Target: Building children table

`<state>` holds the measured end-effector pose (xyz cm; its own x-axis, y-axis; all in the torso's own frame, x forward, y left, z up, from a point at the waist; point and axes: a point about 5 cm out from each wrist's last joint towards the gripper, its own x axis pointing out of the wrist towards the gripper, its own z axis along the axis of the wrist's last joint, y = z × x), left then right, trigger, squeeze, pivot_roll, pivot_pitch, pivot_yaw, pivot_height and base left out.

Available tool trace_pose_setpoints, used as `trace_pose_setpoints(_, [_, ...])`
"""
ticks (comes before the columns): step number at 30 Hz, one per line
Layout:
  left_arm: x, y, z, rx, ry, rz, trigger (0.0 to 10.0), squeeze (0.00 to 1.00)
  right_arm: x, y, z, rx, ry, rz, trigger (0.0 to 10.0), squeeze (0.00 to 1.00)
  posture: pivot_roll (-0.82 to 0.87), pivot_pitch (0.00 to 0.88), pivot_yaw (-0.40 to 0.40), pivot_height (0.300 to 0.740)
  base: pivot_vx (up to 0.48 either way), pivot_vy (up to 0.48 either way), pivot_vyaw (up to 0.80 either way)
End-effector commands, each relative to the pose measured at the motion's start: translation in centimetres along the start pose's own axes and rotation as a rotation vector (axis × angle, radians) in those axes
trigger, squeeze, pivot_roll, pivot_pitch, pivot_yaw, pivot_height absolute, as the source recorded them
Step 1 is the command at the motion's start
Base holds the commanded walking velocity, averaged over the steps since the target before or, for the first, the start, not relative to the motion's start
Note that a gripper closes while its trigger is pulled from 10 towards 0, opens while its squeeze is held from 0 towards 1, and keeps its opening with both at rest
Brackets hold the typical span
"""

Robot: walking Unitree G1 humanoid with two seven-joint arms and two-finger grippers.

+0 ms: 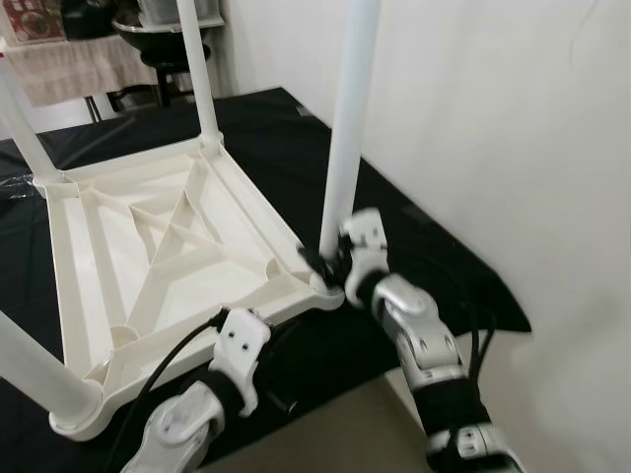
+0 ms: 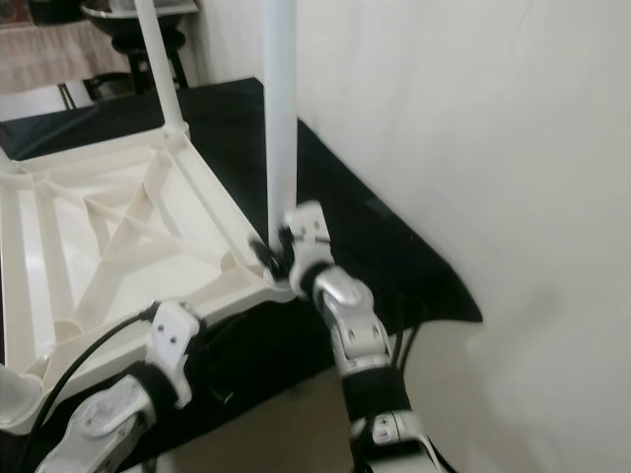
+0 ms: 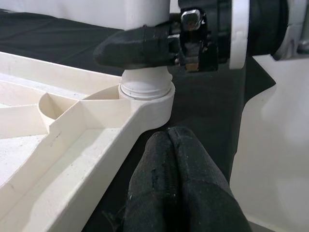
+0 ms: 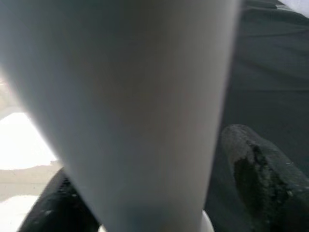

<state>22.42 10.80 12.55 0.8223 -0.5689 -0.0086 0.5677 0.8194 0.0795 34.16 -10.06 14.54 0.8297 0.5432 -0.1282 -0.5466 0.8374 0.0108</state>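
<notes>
A white children table point(image 1: 168, 266) is laid upside down on a black cloth point(image 1: 286, 138), with its ribbed underside facing up. 4 white legs are seen standing in its corner sockets. The near right leg point(image 1: 350, 118) has the open right gripper around it just above its socket, with 1 black finger on each side of it. The left gripper point(image 3: 176, 193) is held at the near edge of the table, just beside that same corner socket point(image 3: 147, 99), and its 2 fingers are pressed together with nothing between them.
</notes>
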Motion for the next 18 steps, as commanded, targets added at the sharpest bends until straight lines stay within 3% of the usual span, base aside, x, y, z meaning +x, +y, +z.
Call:
trace_pose_setpoints(1, [0.0,0.0,-0.4,-0.001,0.017,-0.006,10.0,0.0,0.3,-0.8,1.7,-0.017,-0.038,0.071,10.0,0.0,0.03,0.086,-0.054,0.74,0.0,0.0,0.0])
trace_pose_setpoints(2, [0.2,-0.1,-0.4,-0.002,0.016,-0.008,10.0,0.0,0.5,-1.7,2.6,-0.042,-0.06,0.134,10.0,0.0,0.03,0.076,-0.056,0.74,0.0,0.0,0.0])
trace_pose_setpoints(4, [0.2,-0.1,-0.4,-0.002,0.016,-0.008,10.0,0.0,0.5,-1.7,2.6,-0.042,-0.06,0.134,10.0,0.0,0.03,0.076,-0.056,0.74,0.0,0.0,0.0])
trace_pose_setpoints(5, [0.3,-0.1,-0.5,-0.002,0.016,-0.009,10.0,0.0,0.7,-2.3,3.4,-0.067,-0.079,0.193,10.0,0.0,0.03,0.076,-0.056,0.74,0.0,0.0,0.0])
trace_pose_setpoints(6, [0.4,-0.1,-0.5,0.0,0.016,-0.008,10.0,0.0,0.9,-2.6,4.5,-0.146,-0.072,0.397,10.0,0.0,0.03,0.071,-0.063,0.74,0.0,0.0,0.0])
trace_pose_setpoints(9, [0.5,-0.2,-0.5,0.002,0.016,-0.007,10.0,0.0,0.9,-2.6,4.7,-0.21,-0.044,0.492,10.0,0.0,0.04,0.07,-0.068,0.74,0.0,0.0,0.0])
trace_pose_setpoints(15, [0.6,-0.2,-0.6,0.007,0.017,-0.004,10.0,0.0,1.3,-2.4,5.6,-0.127,-0.028,0.618,10.0,0.0,0.04,0.063,-0.072,0.74,0.0,0.0,0.0])
trace_pose_setpoints(16, [0.6,-0.2,-0.6,0.007,0.016,-0.003,10.0,0.0,1.4,-2.6,5.6,-0.114,-0.022,0.626,0.0,0.0,0.04,0.065,-0.077,0.74,0.0,0.0,0.0])
trace_pose_setpoints(18, [0.6,-0.3,-0.6,0.008,0.015,-0.002,10.0,0.0,1.5,-2.7,5.7,-0.104,-0.018,0.63,0.0,0.0,0.04,0.065,-0.077,0.74,0.0,0.0,0.0])
